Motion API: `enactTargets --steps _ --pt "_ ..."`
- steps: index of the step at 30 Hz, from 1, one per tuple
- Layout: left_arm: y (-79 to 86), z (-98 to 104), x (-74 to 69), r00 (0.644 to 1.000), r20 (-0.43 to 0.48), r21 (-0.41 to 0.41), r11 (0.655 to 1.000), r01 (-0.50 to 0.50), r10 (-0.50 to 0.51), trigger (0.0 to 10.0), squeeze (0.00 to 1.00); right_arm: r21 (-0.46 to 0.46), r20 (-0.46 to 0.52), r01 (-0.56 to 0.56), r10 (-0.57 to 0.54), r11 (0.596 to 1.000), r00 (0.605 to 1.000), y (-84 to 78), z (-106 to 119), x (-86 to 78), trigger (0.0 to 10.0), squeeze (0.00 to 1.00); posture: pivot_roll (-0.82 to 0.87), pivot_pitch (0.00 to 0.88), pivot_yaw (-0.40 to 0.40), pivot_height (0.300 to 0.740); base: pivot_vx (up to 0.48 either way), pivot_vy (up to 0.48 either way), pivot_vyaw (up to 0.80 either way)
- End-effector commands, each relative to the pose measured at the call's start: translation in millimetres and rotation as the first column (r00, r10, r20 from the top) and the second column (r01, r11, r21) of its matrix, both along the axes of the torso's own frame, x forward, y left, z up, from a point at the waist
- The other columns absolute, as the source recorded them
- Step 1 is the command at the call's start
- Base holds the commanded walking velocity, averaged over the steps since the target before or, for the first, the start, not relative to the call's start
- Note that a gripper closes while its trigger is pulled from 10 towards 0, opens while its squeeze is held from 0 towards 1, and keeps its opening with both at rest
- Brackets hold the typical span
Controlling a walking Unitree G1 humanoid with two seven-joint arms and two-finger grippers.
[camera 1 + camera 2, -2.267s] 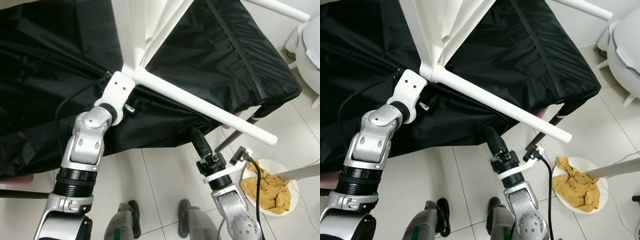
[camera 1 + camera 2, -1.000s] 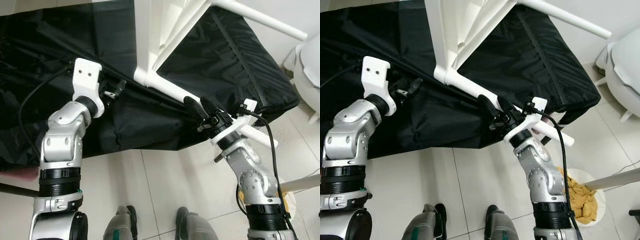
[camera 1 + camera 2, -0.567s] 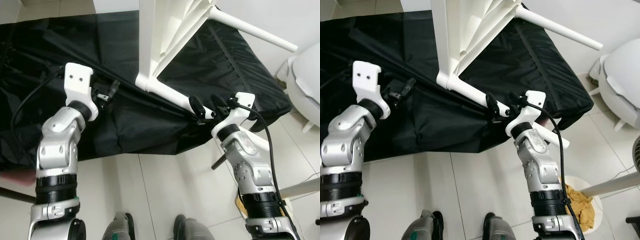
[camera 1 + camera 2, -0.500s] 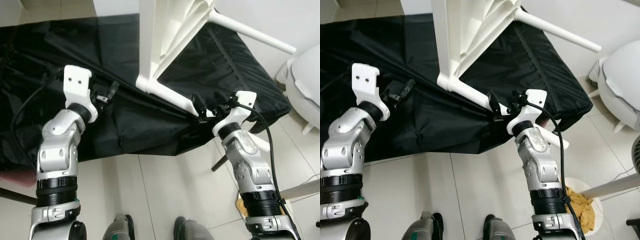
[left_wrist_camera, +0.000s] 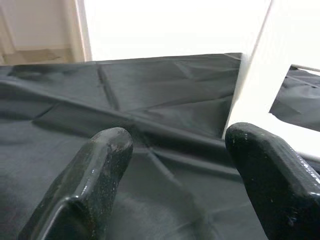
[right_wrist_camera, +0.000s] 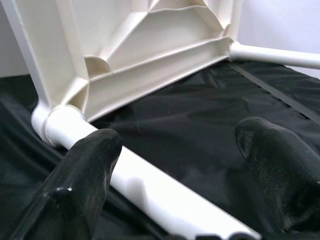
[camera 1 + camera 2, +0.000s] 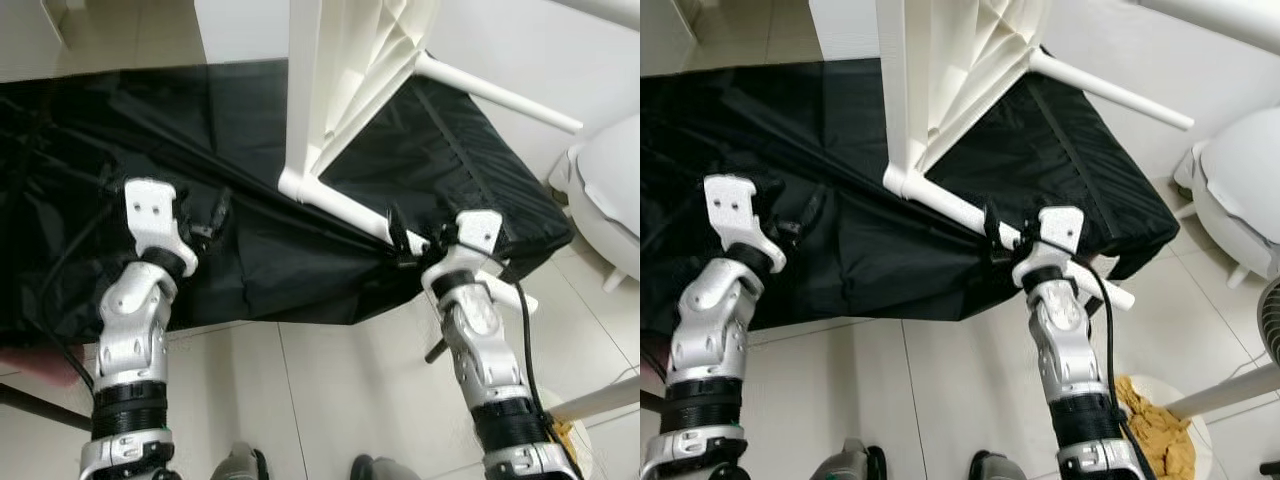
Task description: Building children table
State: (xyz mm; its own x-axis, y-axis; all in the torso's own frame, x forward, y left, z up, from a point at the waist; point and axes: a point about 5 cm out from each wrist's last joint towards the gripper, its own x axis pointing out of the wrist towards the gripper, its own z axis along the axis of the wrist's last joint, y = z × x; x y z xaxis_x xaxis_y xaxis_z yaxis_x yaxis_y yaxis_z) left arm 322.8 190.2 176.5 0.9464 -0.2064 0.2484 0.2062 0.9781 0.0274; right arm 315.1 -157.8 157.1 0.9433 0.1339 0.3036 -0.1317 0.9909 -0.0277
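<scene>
Right claw (image 6: 175, 165) was released, its two black fingers (image 6: 82, 175) spread wide on either side of the near leg (image 6: 150, 192) of the white children's table (image 7: 350, 90); whether either finger touched the leg could not be determined. The table lay tipped on its side on a surface covered with black cloth (image 7: 150, 150), with its ribbed underside facing right. The near leg ran from the table's lower corner toward the near right, out past the edge of the cloth. A second leg (image 7: 500, 92) extended to the right from the far side of the frame.

Left claw (image 5: 175, 165) was also released, fingers apart, positioned over the black cloth to the left of the table and clear of it. One white edge of the table appeared just beyond its fingers in the left wrist view.

Near right on the tiled floor (image 7: 940, 400), a white plate (image 7: 1160, 420) held a yellow rag (image 7: 1145, 425). A white rounded object (image 7: 1240, 190) stood at the far right.
</scene>
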Motion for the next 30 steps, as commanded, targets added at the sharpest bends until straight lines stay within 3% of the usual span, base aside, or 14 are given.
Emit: enactTargets --steps 1,9,14,30 --pt "11.8 -8.5 -1.2 0.981 -0.016 -0.042 0.981 -0.192 0.191 10.0 0.00 -0.002 0.007 0.021 -0.021 1.000 1.000 -3.3 -3.8 -1.3 10.0 0.00 0.01 0.073 0.031 0.740 0.000 0.000 0.00" --pt "10.6 -21.1 -3.4 0.982 -0.026 -0.011 0.982 -0.187 0.187 10.0 0.00 -0.023 0.000 0.048 -0.048 0.999 0.999 -9.2 -12.3 -1.8 10.0 0.00 0.01 0.065 0.029 0.740 0.000 0.000 0.00" --pt "5.1 -30.7 -8.7 0.992 -0.028 -0.002 0.992 -0.123 0.123 10.0 0.00 -0.037 -0.006 0.057 -0.057 0.998 0.998 -8.3 -19.4 -2.4 10.0 0.00 0.00 0.053 0.023 0.740 0.000 0.000 0.00" --pt "7.9 -48.4 -14.4 0.987 -0.030 -0.006 0.987 -0.161 0.161 10.0 0.00 -0.052 -0.022 0.052 -0.054 0.997 0.998 -6.2 -34.6 -2.9 10.0 0.00 0.02 0.049 0.001 0.740 0.000 0.000 0.00"
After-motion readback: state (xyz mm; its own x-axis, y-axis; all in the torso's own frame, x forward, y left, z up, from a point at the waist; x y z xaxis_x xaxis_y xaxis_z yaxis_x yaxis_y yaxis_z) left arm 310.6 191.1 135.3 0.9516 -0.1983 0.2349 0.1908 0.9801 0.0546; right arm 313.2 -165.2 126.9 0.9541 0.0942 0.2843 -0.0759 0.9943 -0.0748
